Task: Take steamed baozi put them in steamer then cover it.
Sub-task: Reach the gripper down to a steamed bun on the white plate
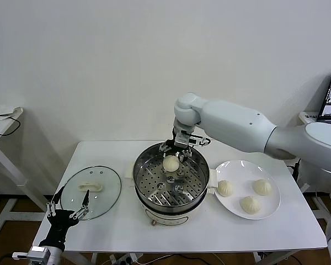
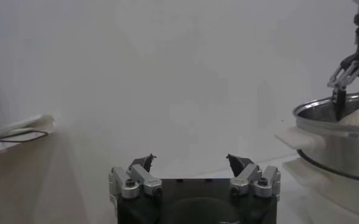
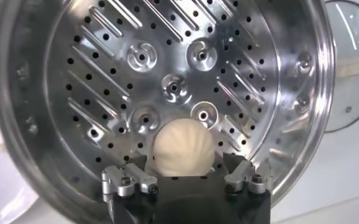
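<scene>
Steamer (image 1: 171,182) stood mid-desk (image 1: 121,221); one baozi (image 1: 171,163) lay on its tray, directly under right gripper (image 1: 179,149), fingers apart, nothing held. Three baozi (image 1: 248,196) waited on plate (image 1: 270,207), right-arm side. Left gripper (image 1: 69,208) idle, fingers apart.

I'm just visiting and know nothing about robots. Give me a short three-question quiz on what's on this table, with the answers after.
1. How many buns lie on the white plate?
2. True or false: the glass lid is already on the steel pot.
3. Which sits over the bun in the pot: (a) the left end effector, (b) the right end effector, (c) neither?

Key
1. Three, with one more on the pot's perforated tray.
2. False: the lid lies flat on the table, on the pot's left.
3. (b). Its jaws stand open either side of that bun; the left one waits open near the table's front left corner.
</scene>
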